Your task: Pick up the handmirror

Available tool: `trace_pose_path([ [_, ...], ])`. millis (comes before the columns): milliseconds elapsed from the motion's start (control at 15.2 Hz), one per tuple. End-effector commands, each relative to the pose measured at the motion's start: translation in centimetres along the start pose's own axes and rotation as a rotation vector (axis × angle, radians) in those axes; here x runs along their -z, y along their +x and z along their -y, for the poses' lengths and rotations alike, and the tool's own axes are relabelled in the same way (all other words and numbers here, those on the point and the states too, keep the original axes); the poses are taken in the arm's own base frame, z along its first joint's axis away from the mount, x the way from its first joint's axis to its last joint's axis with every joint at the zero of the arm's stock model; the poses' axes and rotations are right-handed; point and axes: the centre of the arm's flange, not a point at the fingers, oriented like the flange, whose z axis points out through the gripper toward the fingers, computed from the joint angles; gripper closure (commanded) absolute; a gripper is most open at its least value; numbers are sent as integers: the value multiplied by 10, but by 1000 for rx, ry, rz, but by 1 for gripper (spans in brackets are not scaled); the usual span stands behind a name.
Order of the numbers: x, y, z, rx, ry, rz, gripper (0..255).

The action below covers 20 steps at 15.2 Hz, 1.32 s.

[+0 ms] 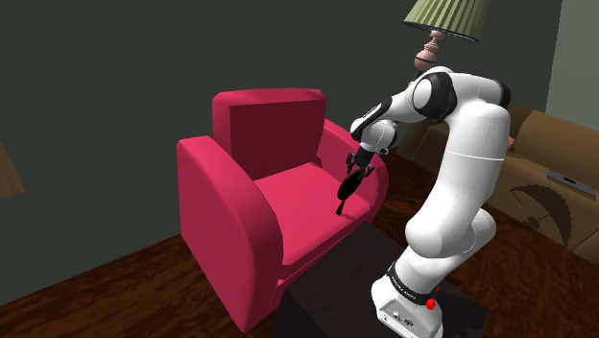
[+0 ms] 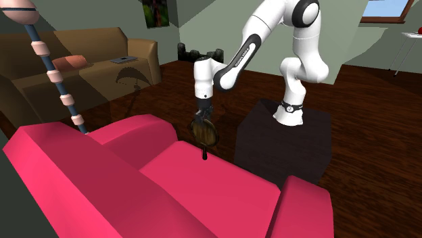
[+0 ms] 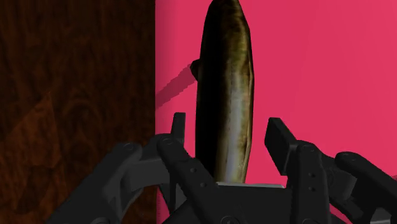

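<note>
Black two-finger gripper (image 3: 227, 126) narrow, clasping dark olive-brown oval handmirror (image 3: 226, 76) across flat faces. Mirror hangs upright, handle down, over seat of red upholstered armchair (image 1: 216, 182); tip-to-cushion contact unclear. Likely light, stiff, with fragile, slick glass. Handle probably safer hold.

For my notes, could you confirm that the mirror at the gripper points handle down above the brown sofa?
Not quite: the mirror at the gripper points handle down above the red armchair, not the brown sofa. The shoulder view shows this.
</note>
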Motion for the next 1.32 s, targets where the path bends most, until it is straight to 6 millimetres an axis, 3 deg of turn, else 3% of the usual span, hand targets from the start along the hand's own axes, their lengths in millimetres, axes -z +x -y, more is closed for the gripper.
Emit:
trace_pose_path([
  [0, -1, 0, 0, 0, 0, 0, 255],
  [528, -1, 0, -1, 0, 0, 0, 255],
  [1254, 57, -2, 2, 0, 0, 0, 255],
])
